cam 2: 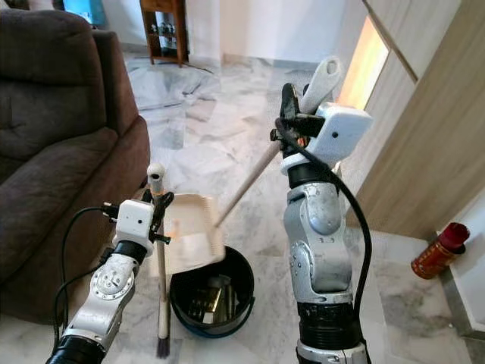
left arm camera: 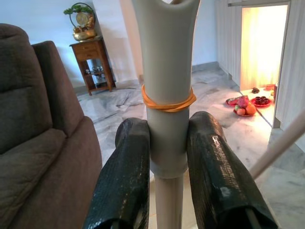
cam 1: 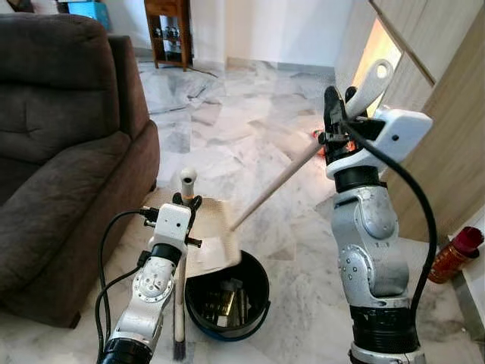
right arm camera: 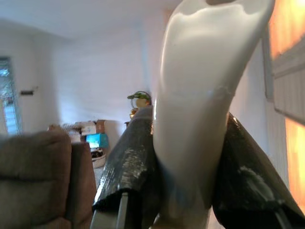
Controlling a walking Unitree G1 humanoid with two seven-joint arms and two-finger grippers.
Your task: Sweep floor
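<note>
My left gripper (cam 1: 186,203) is shut on a grey broom handle (left arm camera: 167,119) that has an orange rubber band around it. The broom stands upright, its dark bristles (cam 1: 179,349) on the marble floor beside a black bucket (cam 1: 262,282). A beige dustpan (cam 1: 213,236) hangs tilted over the bucket's far rim. Its long pale shaft (cam 1: 276,184) rises to the right to a white grip (right arm camera: 205,105), which my raised right gripper (cam 1: 334,115) is shut on. Some scraps lie inside the bucket.
A brown sofa (cam 1: 61,144) fills the left side, close to my left arm. A wooden cabinet wall (cam 1: 455,144) runs along the right, with a red canister (cam 1: 453,255) at its foot. A wooden shelf (cam 1: 168,30) stands at the back. Plates of fruit (left arm camera: 248,104) lie on the floor by a lit doorway.
</note>
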